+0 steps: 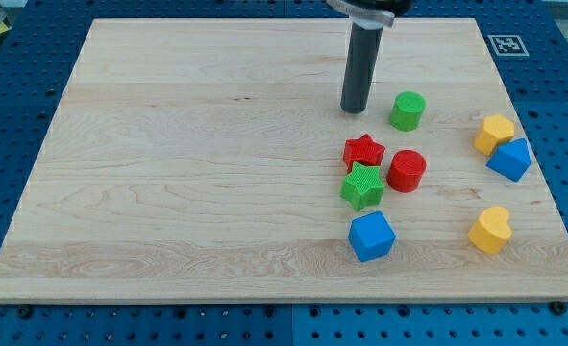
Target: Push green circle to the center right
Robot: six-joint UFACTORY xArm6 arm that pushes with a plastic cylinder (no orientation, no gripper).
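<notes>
While nothing is lying along the wooden board's (168, 192) bottom edge, the nearest blocks are sitting a little above it toward the view's right: a blue cube (371, 236) and, well apart to its right, a yellow heart (490, 230). Just above the blue cube, a green star (362, 185) is touching a red star (364, 151), and a red cylinder (407, 170) is standing just beside both. Farther right, near the board's right edge, a blue block (509, 160) is pressing against a yellow block (495, 133) just above it; their shapes are hard to tell. Farther up, the green circle (407, 111) is sitting right of the board's centre, slightly above mid-height and well short of the right edge. My tip (355, 109) is resting on the board just to the circle's left, near but apparently not touching it. No claw is showing, since the arm is ending in a plain dark rod with nothing to part or clamp. Judging from this, the approach is looking finished while the push itself is remaining: the circle is still needing to travel rightward and a little downward, steering clear of the yellow and blue pair.
</notes>
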